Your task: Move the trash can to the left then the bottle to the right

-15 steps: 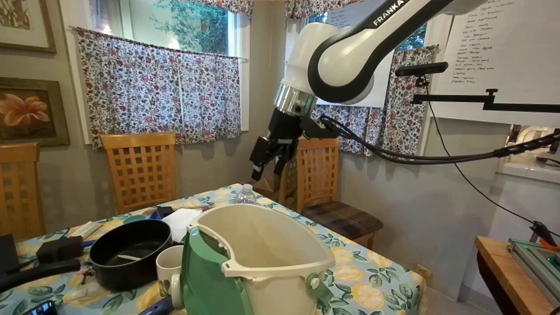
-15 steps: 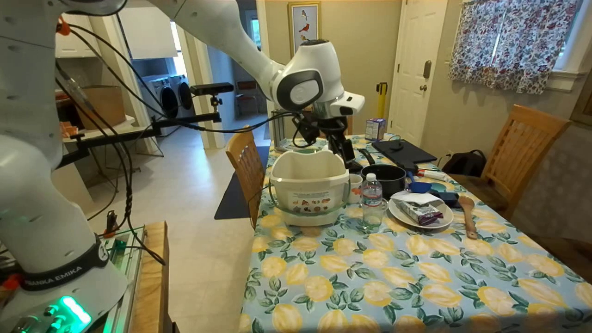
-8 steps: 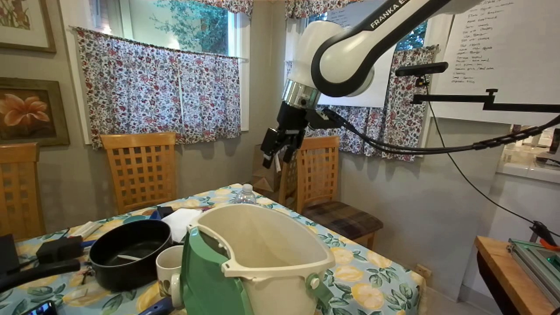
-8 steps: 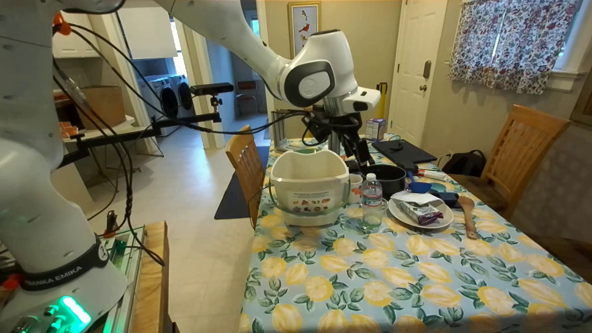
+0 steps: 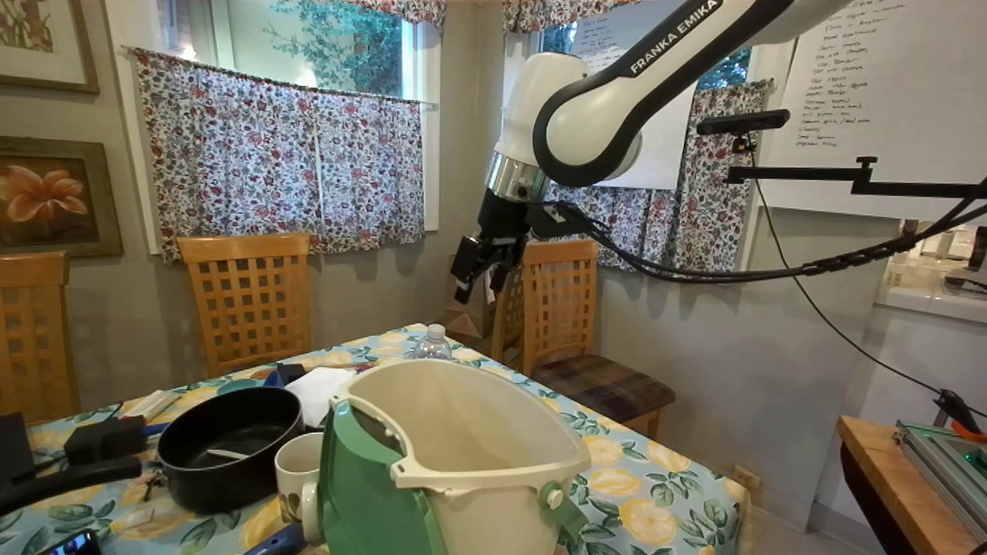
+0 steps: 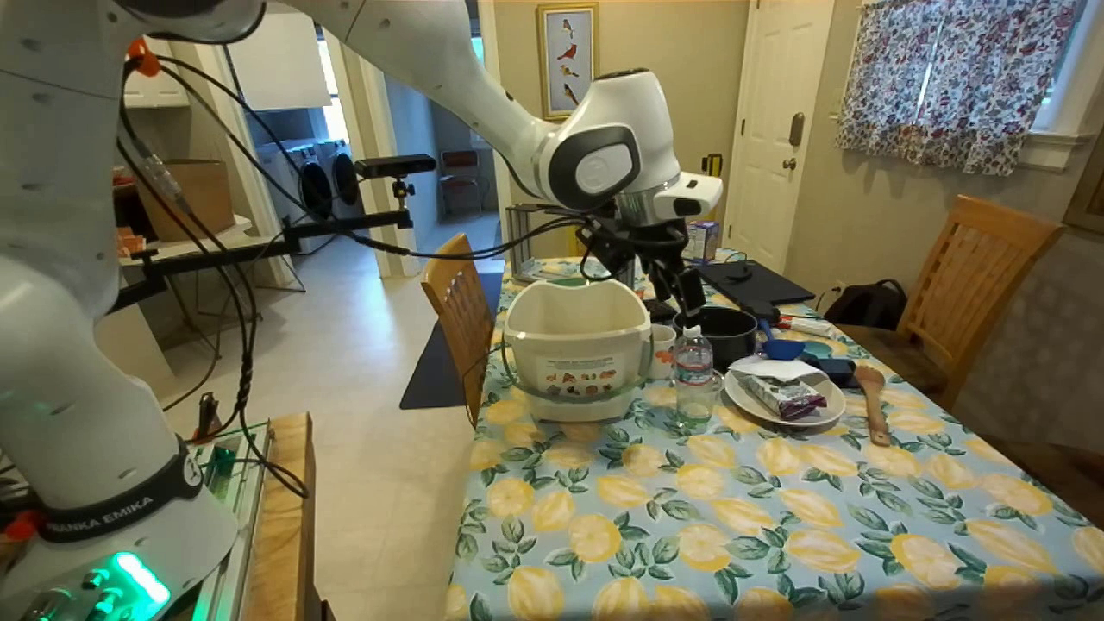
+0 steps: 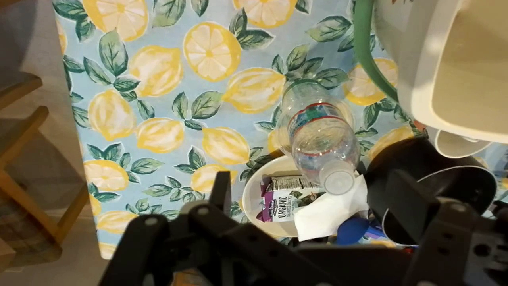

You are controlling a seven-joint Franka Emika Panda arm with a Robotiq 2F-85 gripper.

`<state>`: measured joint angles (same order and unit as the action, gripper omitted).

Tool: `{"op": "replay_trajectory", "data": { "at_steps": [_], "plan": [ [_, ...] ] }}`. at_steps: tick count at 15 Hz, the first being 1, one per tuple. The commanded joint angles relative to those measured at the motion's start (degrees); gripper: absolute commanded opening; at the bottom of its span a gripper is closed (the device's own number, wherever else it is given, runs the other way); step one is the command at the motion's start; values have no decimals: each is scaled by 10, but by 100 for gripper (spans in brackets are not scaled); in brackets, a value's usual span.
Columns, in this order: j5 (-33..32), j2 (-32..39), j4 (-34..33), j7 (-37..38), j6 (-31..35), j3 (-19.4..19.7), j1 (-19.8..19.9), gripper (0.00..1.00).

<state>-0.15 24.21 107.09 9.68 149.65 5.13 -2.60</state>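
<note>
The trash can, a cream-white bin with a green panel, stands upright on the table in both exterior views (image 5: 497, 512) (image 6: 573, 366). Its rim and green handle show at the right of the wrist view (image 7: 420, 79). The clear bottle with pale cap and red-edged label stands upright beside the bin (image 6: 693, 371). Its lower part is hidden behind the bin in an exterior view (image 5: 434, 345). My gripper (image 5: 478, 288) is open and empty, above the bottle and apart from it (image 6: 693, 312). In the wrist view the bottle (image 7: 323, 139) shows between and beyond the spread fingers (image 7: 315, 194).
A clear cup (image 7: 281, 137) stands close against the bottle. A plate (image 6: 828, 412) with a snack pack and white paper, a black pan (image 6: 729, 336) and a white mug (image 6: 661, 362) are nearby. A wooden spoon (image 6: 873, 401) and a blue utensil (image 6: 781, 349) lie near the plate.
My open gripper has moved to the right, toward the bottle, in an exterior view. It rose, then came down slightly. The bin and bottle have not moved.
</note>
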Motion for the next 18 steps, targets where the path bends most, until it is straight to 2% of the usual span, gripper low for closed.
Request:
{"op": "replay_trajectory", "data": {
  "at_steps": [1,11,13,18],
  "plan": [
    [-2,42,-46,7,11,-6,4,100],
    [3,112,-110,4,13,-17,0,100],
    [4,122,-119,1,15,-19,1,72],
    [2,130,-129,-2,14,-19,-1,36]
  ]
}}
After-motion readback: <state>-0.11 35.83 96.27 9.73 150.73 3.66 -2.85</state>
